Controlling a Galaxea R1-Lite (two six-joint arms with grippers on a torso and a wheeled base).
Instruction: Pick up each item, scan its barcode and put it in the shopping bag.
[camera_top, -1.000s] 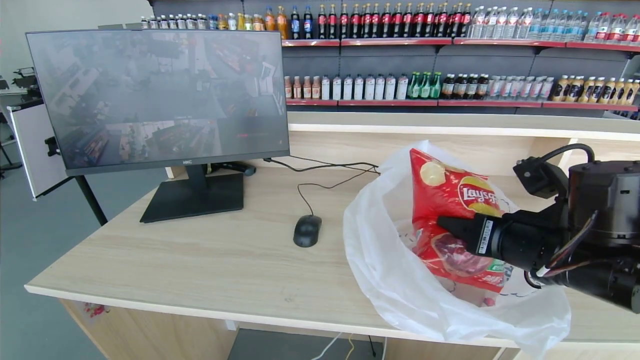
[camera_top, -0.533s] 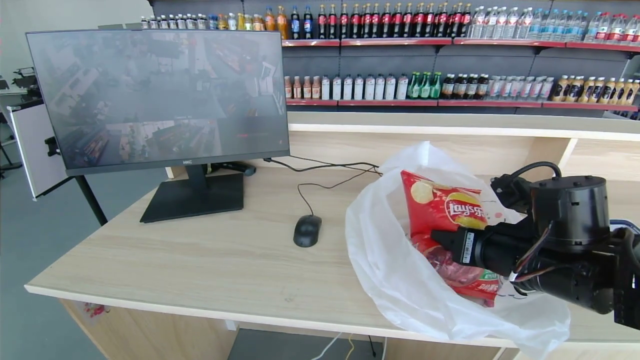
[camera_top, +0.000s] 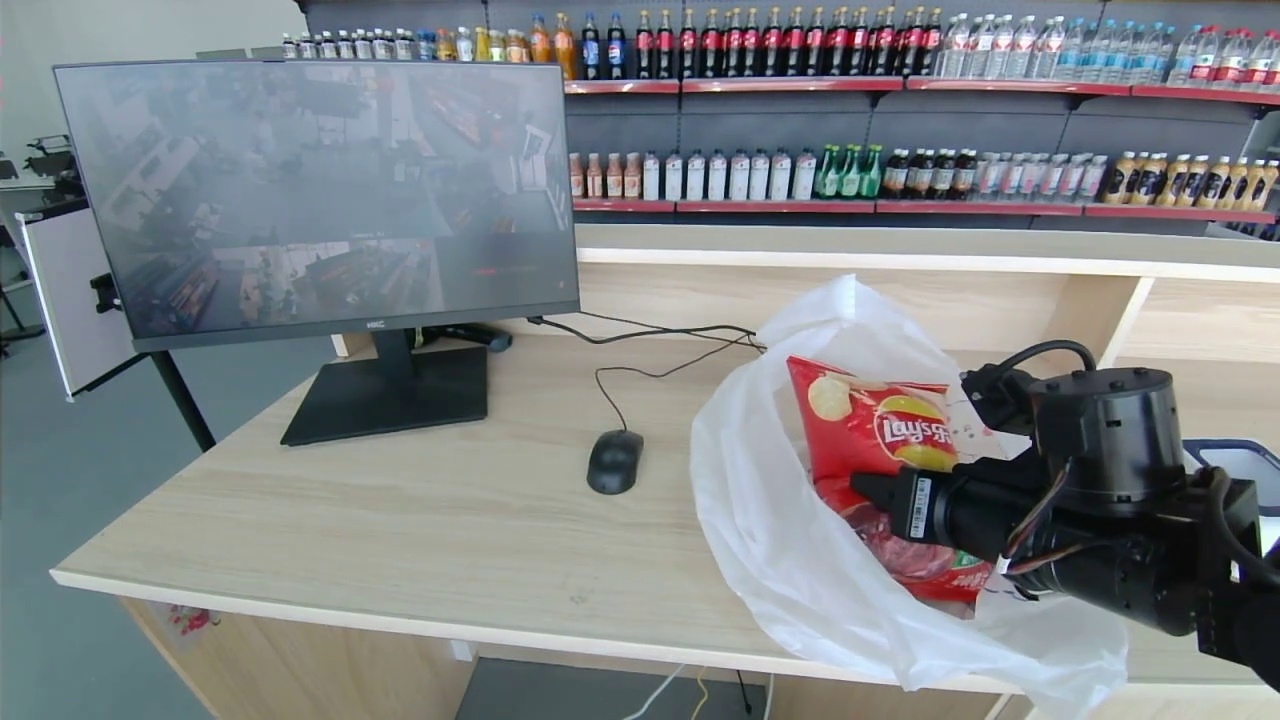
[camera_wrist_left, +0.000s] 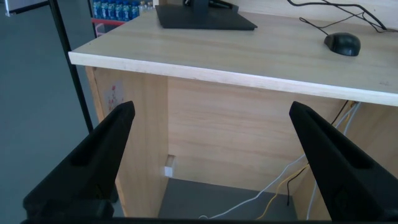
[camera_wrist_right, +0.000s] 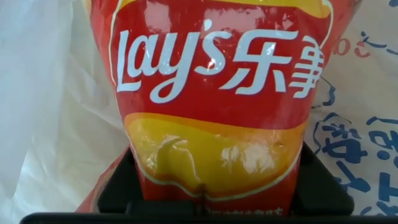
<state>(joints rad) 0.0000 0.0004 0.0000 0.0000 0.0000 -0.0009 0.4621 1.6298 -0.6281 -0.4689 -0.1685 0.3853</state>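
Head view: your right gripper (camera_top: 868, 488) is clamped on the glossy red foil chip bag (camera_top: 880, 435), which stands upright, half sunk into the thin white plastic shopping bag (camera_top: 780, 560) on the pale wooden tabletop (camera_top: 450, 520).

Left wrist view: your left gripper (camera_wrist_left: 211, 109) points level with its fingers apart, in front of the tabletop's front edge.

Right wrist view: the fingers (camera_wrist_right: 118, 186) pinch the puffed chip bag, around its middle.

**Print in view**

A white wordmark is carried across the red chip bag (camera_wrist_right: 211, 93) clamped in the right gripper (camera_top: 868, 486). A barcode sticker (camera_top: 921, 495) (digits too small to be read) is fixed on that gripper's side. Blue print is seen on the shopping bag (camera_wrist_right: 367, 143) behind the gripped pack. A small logo is borne on the bezel of the monitor (camera_top: 320, 190), well apart from the gripper.
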